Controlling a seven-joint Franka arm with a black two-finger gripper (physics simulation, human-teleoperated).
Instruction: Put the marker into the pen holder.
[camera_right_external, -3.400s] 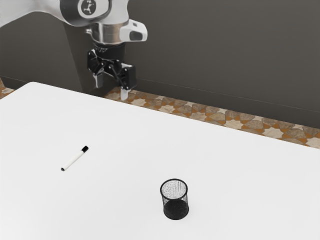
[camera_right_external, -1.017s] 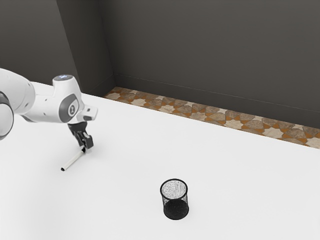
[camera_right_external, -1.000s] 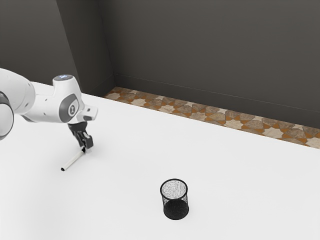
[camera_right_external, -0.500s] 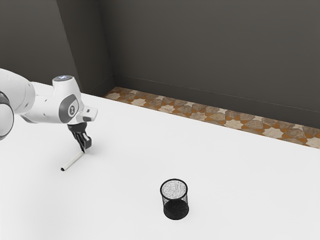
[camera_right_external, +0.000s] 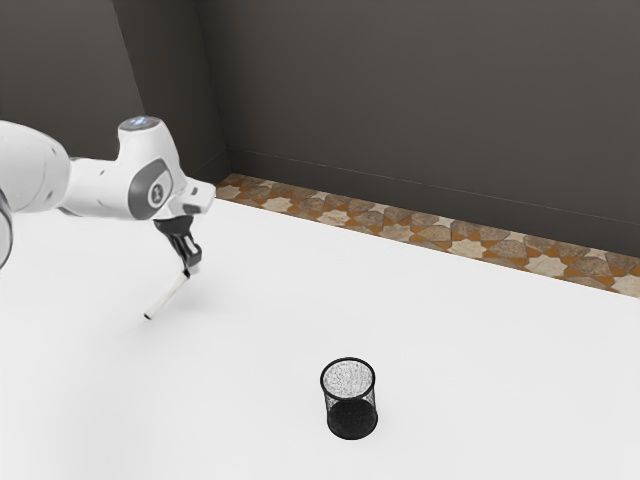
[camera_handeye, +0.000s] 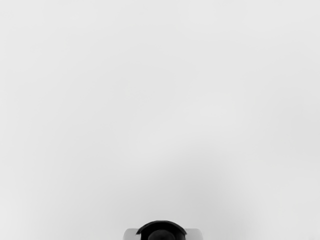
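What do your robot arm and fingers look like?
My arm is smooth, white and rounded, like fat tubes! It has a dark grey patch with a round badge and a grey top with a bluish glow. My fingers are black with whitish tips.

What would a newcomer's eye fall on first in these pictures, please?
Probably the white arm at the exterior view's left, its black gripper holding the marker by its black end. Next comes the black mesh pen holder, upright on the white table.

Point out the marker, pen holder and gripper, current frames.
marker (camera_right_external: 167, 297): exterior view, white barrel
pen holder (camera_right_external: 352, 419): exterior view, lower mesh wall
gripper (camera_right_external: 191, 270): exterior view, between the fingers' tips
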